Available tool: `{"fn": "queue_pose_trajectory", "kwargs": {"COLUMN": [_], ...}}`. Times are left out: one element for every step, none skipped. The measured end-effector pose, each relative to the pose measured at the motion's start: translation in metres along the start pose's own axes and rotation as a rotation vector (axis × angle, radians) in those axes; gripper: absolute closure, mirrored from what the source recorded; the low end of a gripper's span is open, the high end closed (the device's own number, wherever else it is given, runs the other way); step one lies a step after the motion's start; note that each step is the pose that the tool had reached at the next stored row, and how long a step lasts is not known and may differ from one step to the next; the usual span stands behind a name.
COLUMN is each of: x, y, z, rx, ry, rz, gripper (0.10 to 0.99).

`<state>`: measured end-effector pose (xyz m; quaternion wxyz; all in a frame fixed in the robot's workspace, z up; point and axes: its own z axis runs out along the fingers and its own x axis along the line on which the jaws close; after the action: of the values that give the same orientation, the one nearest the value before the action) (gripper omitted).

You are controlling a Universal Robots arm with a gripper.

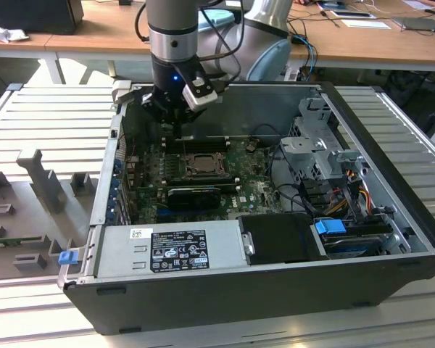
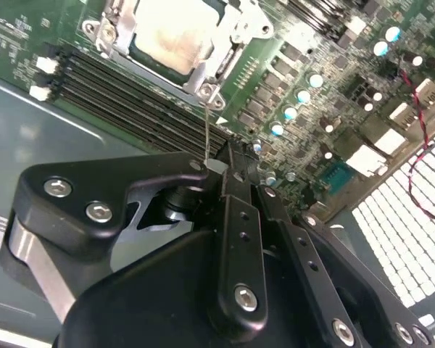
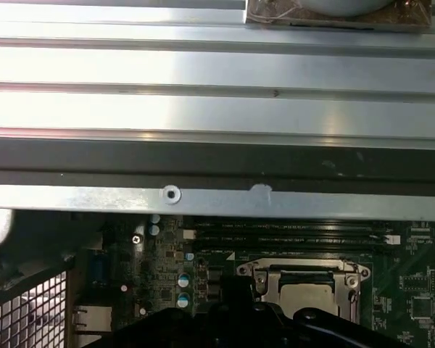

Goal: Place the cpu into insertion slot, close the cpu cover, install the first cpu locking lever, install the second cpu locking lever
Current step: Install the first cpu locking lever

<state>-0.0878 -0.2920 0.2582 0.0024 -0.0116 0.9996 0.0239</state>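
Lever-installing step: black gripper (image 2: 228,170) jaws closed against thin wire locking lever (image 2: 207,130) at six o'clock of pale-grey square cpu (image 2: 172,32), seated beneath silvery frame cpu cover (image 2: 235,29).

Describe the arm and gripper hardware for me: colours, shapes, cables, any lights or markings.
In the exterior view the arm is a silver-grey cylinder with black bands, a small blue light lit low on the wrist, and black cables looping behind it. A pale camera block is strapped beside the black gripper. In the second wrist view the gripper is matte black linkage plates fastened with silver screws.
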Motion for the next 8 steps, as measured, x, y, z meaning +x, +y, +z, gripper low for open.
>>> {"fn": "queue_pose_trajectory", "kwargs": {"x": [-0.0016, -0.0038, -0.0053, -0.0069, -0.0093, -0.0113, -0.0129, -0.0171], "y": [0.0, -0.0001, -0.0001, -0.0002, -0.0002, -0.0003, -0.0003, -0.0004], "z": [0.0, 0.0, 0.0, 0.0, 0.0001, 0.0001, 0.0002, 0.0003], "rx": [0.0, 0.0, 0.0, 0.0, 0.0, 0.0, 0.0, 0.0], "ry": [0.0, 0.0, 0.0, 0.0, 0.0, 0.0, 0.0, 0.0], "rz": [0.0, 0.0, 0.0, 0.0, 0.0, 0.0, 0.0, 0.0], "gripper": [0.98, 0.98, 0.98, 0.98, 0.98, 0.98, 0.98, 0.98]}}
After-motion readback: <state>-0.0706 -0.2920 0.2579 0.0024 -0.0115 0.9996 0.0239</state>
